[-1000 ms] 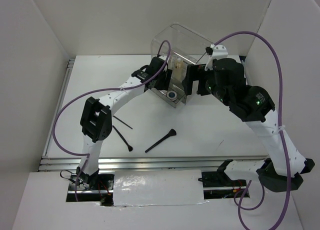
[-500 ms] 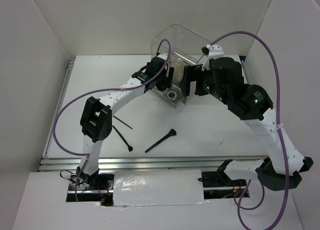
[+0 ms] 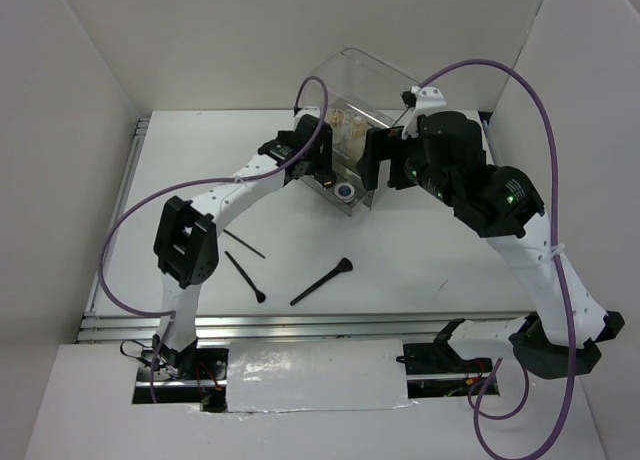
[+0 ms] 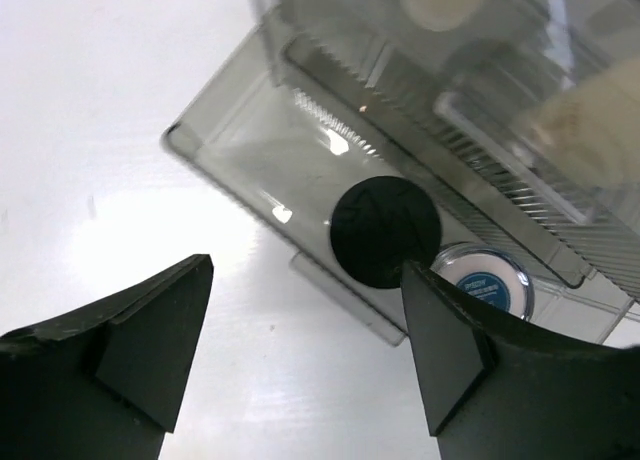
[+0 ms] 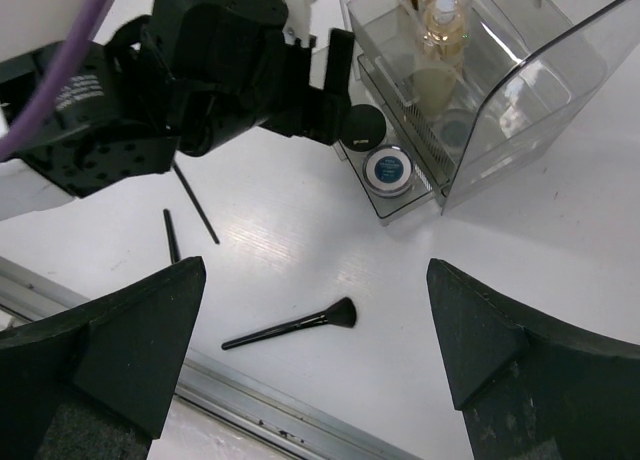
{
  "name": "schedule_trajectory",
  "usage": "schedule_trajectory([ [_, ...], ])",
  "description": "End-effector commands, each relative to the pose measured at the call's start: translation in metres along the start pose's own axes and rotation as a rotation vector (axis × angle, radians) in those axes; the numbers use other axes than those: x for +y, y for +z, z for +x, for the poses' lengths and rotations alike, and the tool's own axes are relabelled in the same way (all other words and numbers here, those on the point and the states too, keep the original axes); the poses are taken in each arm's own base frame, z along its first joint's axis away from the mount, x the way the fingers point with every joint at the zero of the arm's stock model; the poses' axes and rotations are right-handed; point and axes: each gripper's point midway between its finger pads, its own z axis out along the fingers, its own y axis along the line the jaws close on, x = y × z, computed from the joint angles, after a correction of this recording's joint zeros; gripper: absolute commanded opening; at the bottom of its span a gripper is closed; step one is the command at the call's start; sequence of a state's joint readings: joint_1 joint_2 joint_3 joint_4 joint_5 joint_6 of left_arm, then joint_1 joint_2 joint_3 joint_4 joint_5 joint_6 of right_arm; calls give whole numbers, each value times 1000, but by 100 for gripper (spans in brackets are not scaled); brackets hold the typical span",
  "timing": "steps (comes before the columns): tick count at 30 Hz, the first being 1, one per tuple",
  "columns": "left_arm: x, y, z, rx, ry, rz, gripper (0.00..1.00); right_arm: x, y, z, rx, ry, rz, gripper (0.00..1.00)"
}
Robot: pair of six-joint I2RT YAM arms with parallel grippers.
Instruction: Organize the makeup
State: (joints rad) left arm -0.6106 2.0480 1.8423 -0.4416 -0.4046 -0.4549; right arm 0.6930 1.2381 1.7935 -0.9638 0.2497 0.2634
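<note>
The drawer [image 4: 245, 130] of the clear acrylic box [image 3: 365, 85] stands pulled out. A black round jar [image 4: 385, 230] and a blue-lidded jar [image 4: 484, 282] lie in it, seen again as black jar [image 5: 363, 127] and blue jar [image 5: 388, 170]. My left gripper [image 4: 305, 350] hangs open just in front of the drawer, holding nothing. The right gripper [image 5: 313, 270] is open and empty, high over the table. A cream tube [image 5: 430, 83] and a gold-capped lipstick [image 5: 441, 18] stand in the box's top. Three black brushes lie on the table: a fan brush [image 3: 322, 281], a short one [image 3: 245, 277], a thin one [image 3: 245, 244].
White walls close in the table on the left, back and right. A metal rail [image 3: 300, 325] runs along the near edge. Both arms crowd the box front, the left gripper [image 3: 325, 165] and the right gripper [image 3: 372, 170] either side of the drawer.
My left gripper opened wider and drew back a little to the left from the drawer, with the black jar lying in it. The right arm shifted slightly left.
</note>
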Motion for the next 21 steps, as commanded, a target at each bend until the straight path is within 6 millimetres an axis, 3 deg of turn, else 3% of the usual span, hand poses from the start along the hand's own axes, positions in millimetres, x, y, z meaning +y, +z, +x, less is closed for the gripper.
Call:
schedule_trajectory([
  [1,34,-40,-31,-54,-255,-146,87,1,-4,-14,-42,2,-5,100],
  [2,42,-42,-18,-3,-272,-180,80,1,-5,-16,-50,5,-8,100],
  [3,46,-40,-12,18,-340,-203,58,1,-4,-14,-47,7,-8,100],
  [4,49,-41,-4,48,-361,-216,46,2,-4,-14,-50,8,-14,100],
  [6,58,-39,13,111,-428,-258,23,2,-4,-14,-54,12,-17,100],
  [7,58,-37,22,151,-448,-253,19,2,-4,-14,-55,14,-17,100],
  [11,57,-23,47,226,-544,-236,3,8,-3,-13,-60,38,-45,100],
  [12,58,-18,58,248,-551,-238,1,9,-4,-13,-64,46,-55,100],
  [16,39,0,66,250,-616,-119,0,17,-10,-11,-79,82,-112,100],
  [17,35,3,79,277,-627,-79,0,20,-9,-8,-72,87,-127,100],
  [20,13,14,58,181,-681,81,0,26,-11,-4,-66,86,-166,100],
  [21,9,17,61,182,-685,112,0,29,-13,-2,-59,85,-186,100],
])
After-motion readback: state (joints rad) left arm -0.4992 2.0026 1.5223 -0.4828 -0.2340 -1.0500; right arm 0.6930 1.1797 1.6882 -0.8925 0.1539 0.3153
